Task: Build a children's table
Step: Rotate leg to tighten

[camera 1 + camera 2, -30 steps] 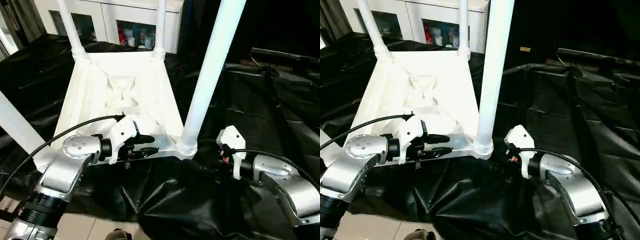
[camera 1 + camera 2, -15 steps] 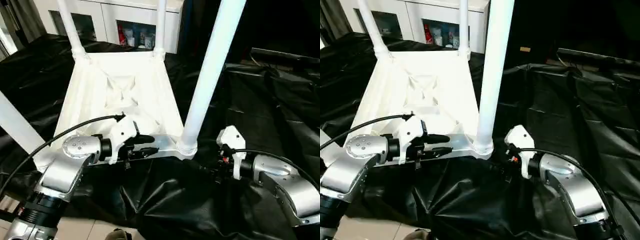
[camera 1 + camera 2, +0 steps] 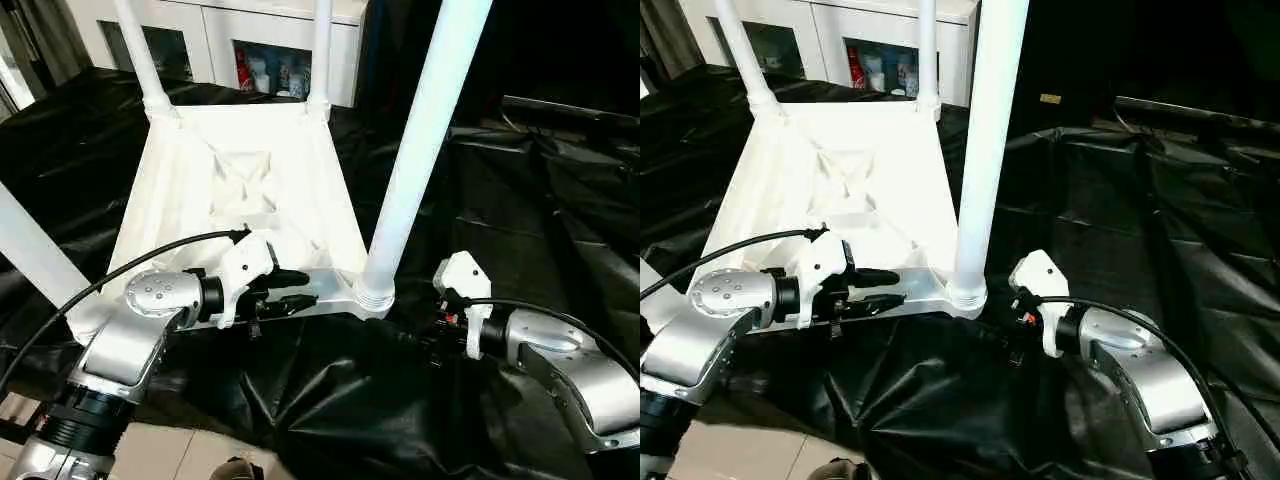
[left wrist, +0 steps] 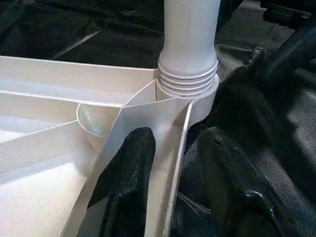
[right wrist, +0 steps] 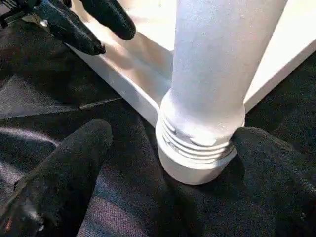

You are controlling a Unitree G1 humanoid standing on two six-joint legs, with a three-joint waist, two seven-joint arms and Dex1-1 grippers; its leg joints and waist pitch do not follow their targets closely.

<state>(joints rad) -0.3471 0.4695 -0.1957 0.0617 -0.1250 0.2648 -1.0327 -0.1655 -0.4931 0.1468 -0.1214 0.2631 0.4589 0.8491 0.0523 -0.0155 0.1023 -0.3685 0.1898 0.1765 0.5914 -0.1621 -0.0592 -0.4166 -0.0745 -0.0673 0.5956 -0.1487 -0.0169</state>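
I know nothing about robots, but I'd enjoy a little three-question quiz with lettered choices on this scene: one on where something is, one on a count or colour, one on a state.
1. Where does the left pincer grip the upturned table top?
A. its near rim
B. its far rim
C. its middle

2. How many legs stand in the top's corner sockets?
A. two
B. three
C. four

3. How do the right pincer's fingers stand?
A. shut tight
B. spread wide either side of the near right leg's base
C. clamped on the cloth

Answers: 1 A, one finger sits inside the rim and one outside; 2 C, a white leg rises at every corner; 3 B, a black finger shows on each side of the ribbed collar.
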